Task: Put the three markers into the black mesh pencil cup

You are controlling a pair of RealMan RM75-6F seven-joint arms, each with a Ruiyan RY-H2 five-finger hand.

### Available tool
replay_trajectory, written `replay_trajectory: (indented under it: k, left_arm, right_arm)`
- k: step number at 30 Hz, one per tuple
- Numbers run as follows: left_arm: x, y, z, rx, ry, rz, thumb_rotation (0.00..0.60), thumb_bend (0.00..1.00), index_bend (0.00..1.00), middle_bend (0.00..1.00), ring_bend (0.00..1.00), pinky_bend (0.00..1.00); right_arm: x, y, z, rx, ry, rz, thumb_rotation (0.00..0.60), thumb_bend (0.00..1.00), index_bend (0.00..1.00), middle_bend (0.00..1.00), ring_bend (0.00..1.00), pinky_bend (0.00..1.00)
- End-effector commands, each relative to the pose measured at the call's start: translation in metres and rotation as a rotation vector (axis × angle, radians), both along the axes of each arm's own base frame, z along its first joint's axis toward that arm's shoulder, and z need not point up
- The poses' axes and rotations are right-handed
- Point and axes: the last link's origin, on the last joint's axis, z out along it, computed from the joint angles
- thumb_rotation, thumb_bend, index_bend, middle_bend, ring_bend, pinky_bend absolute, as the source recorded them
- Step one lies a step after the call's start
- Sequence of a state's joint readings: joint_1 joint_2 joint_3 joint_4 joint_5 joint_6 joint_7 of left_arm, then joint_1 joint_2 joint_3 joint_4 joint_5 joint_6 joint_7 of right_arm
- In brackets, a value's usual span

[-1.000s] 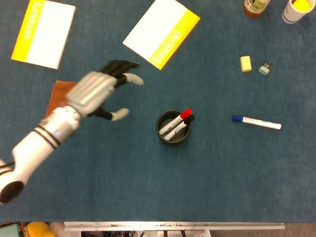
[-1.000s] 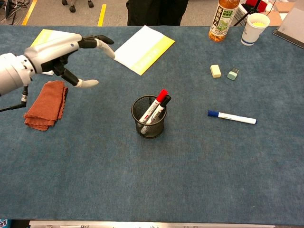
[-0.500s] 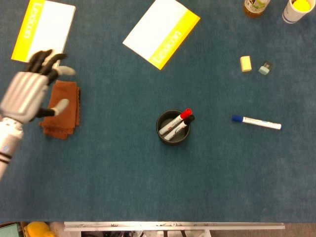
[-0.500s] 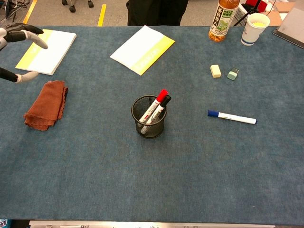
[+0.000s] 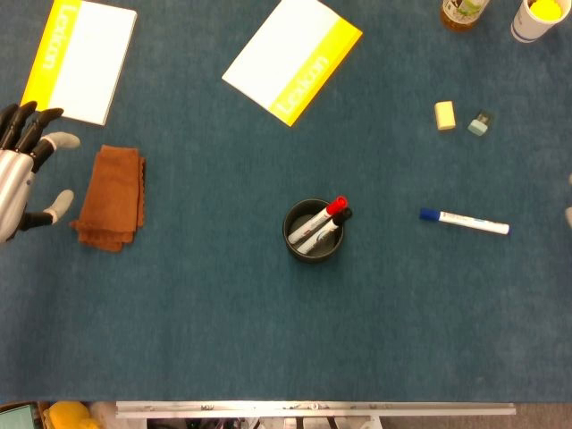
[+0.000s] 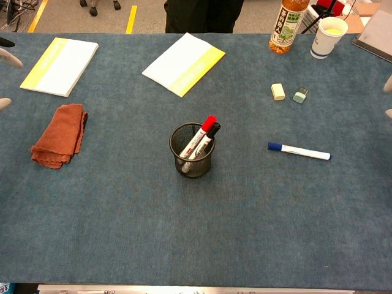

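**A:** Blue felt-looking table [image 6: 122, 233], floor with yellow tape lines at the back. How's the marker job going?

**B:** Two of three done, I'd say. The black mesh pencil cup [image 5: 313, 231] stands mid-table with the red-capped marker [image 5: 335, 207] and the black-capped marker [image 5: 342, 215] leaning in it, caps up.

**A:** And the third?

**B:** The blue-capped marker [image 5: 464, 221] lies flat on the felt, well to the right of the cup, nothing touching it. That's what's left: pick it up, drop it in.

**A:** Hands?

**B:** The left hand [image 5: 20, 179] sits at the far left edge, just beside the brown cloth [image 5: 111, 197], fingers spread, holding nothing. The right hand [image 6: 388, 92] only shows as pale fingertips poking in at the right edge, so I can't tell how its fingers are set. It's on the blue marker's side, though.

**A:** Other clutter?

**B:** Two yellow-and-white notepads [image 5: 291, 59], a yellow eraser [image 5: 444, 114], a small greenish thing, a bottle and a paper cup up top. None near the cup.
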State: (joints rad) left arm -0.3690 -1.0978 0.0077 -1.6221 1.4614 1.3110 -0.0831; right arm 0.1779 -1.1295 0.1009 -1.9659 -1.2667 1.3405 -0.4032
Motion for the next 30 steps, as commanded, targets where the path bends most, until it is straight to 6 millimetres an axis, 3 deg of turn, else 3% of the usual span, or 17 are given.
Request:
replay_trajectory:
  k: [1, 13, 30]
  left_arm:
    - [-0.001, -0.002, 0.001, -0.003, 0.001, 0.001, 0.600, 0.27, 0.29, 0.12, 0.00, 0.00]
    - [-0.001, -0.007, 0.001, -0.016, 0.004, 0.006, 0.600, 0.27, 0.29, 0.12, 0.00, 0.00]
    - [-0.003, -0.013, 0.001, -0.034, 0.011, 0.016, 0.600, 0.27, 0.29, 0.12, 0.00, 0.00]
  right_arm:
    - [0.003, -0.003, -0.009, 0.036, 0.006, 0.008, 0.600, 0.20, 0.48, 0.17, 0.00, 0.05]
    - [0.014, -0.015, -0.053, 0.232, 0.054, 0.069, 0.600, 0.17, 0.50, 0.17, 0.00, 0.05]
    - [0.012, -0.044, -0.089, 0.337, 0.181, 0.118, 0.600, 0.20, 0.51, 0.17, 0.00, 0.05]
